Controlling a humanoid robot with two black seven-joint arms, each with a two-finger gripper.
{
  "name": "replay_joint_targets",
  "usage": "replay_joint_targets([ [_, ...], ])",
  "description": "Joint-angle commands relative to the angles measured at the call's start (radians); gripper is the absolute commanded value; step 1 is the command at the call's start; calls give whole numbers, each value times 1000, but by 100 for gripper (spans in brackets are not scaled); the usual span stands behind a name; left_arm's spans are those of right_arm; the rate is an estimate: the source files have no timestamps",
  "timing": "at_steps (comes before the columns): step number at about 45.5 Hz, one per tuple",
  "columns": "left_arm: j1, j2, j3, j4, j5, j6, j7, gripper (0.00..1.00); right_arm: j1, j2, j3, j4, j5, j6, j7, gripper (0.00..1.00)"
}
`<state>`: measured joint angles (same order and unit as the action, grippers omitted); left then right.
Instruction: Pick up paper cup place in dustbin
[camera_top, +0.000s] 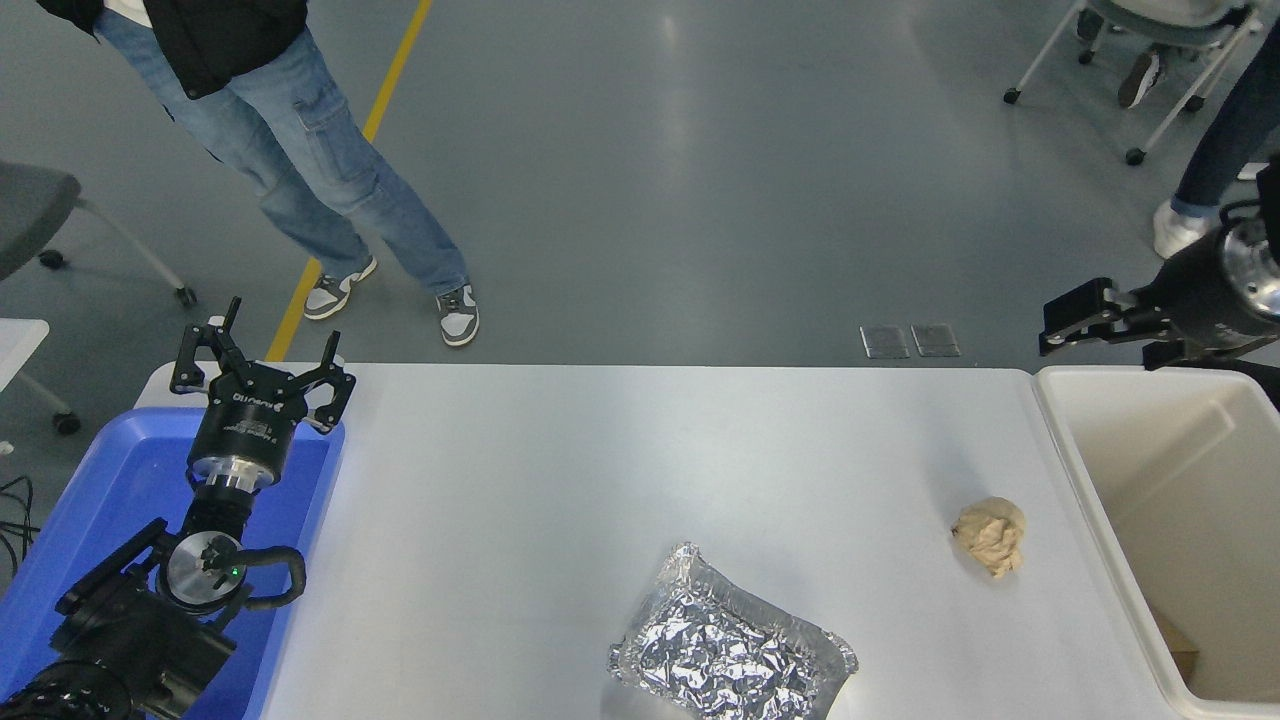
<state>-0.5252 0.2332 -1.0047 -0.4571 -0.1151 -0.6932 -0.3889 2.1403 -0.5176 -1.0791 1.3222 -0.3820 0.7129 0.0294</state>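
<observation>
The paper cup cannot be seen; the smooth, thick-rimmed cream bin (1075, 455) sits at 3 o'clock. Above its far rim the right claw (1060, 325) hangs, empty; its finger spacing is unclear. The left claw (262, 368), spread, is parked at 9 o'clock over a blue tray (90, 500). Crumpled foil (733, 655) lies at 6 o'clock on the white table (600, 470).

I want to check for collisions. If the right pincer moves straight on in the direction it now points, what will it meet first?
The right pincer points steeply down, toward the picture's left. Straight on, it will meet the cream bin's rim or the white table top, but which comes first is unclear.
</observation>
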Motion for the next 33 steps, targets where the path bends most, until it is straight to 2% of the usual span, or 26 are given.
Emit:
replay_joint_targets([
  [1,1,0,0,0,0,1,-2,100,147,258,-44,97,225,73,-5,100],
  [14,2,0,0,0,-1,3,-2,100,204,438,-163,86,437,73,-14,100],
  [33,2,0,0,0,-1,3,-4,100,231,442,-186,91,448,73,-5,100],
])
